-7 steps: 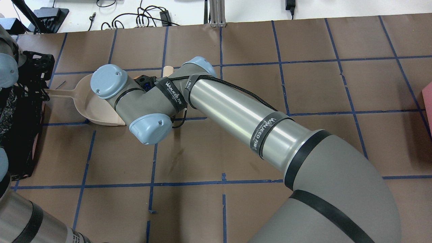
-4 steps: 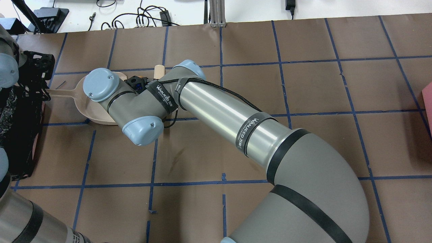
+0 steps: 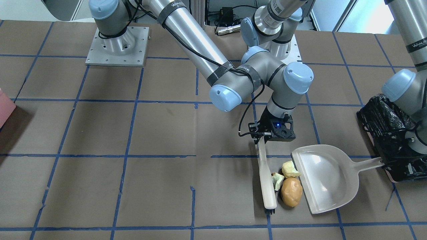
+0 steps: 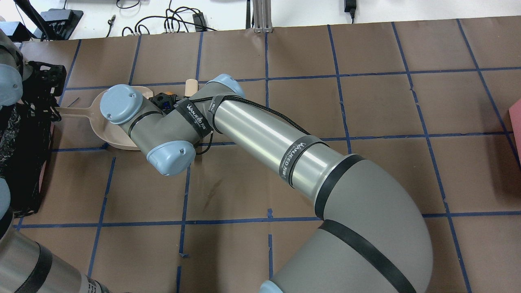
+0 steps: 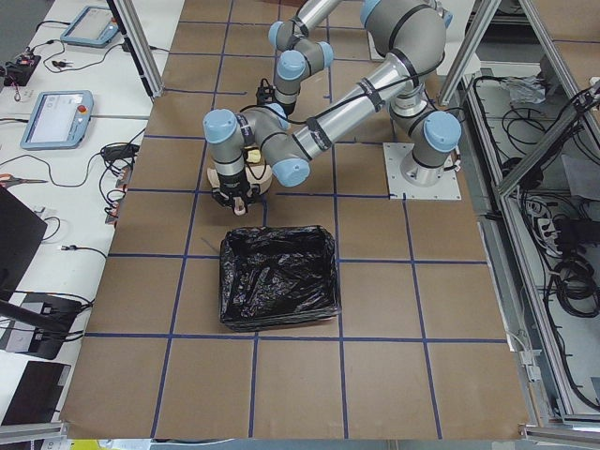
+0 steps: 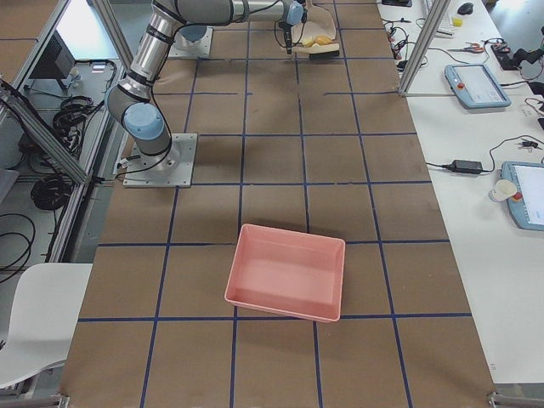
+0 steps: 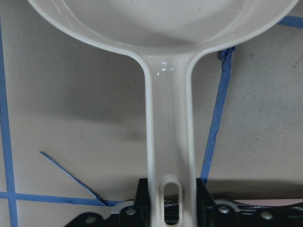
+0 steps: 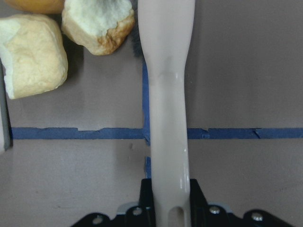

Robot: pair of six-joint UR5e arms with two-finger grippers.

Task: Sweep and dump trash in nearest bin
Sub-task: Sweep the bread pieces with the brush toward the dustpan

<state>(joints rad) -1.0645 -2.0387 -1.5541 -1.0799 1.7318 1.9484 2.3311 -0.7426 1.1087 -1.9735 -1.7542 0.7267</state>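
Note:
The trash lies at the mouth of the pale dustpan [image 3: 328, 180]: an orange-brown potato-shaped lump [image 3: 291, 196] and two pale chunks [image 3: 291, 170] [image 3: 277, 180]. My right gripper [image 3: 267, 137] is shut on the handle of a pale brush [image 3: 268, 186], which lies just beside the pieces on the side away from the pan. The right wrist view shows the chunks [image 8: 31, 54] [image 8: 97, 23] next to the brush handle [image 8: 166, 118]. My left gripper [image 7: 171, 208] is shut on the dustpan handle [image 7: 168, 123]. The bin [image 3: 383, 128] with its black bag stands right behind the left gripper.
A bare pink tray [image 6: 287, 272] sits far off toward the table's other end, its edge showing in the front view [image 3: 5, 110]. My right arm [image 4: 260, 134] reaches across the table over the pan [image 4: 106, 132]. Blue tape lines grid the brown table.
My right arm has swung left in the overhead view, carrying the brush toward the dustpan. The left arm and the dustpan have stayed put.

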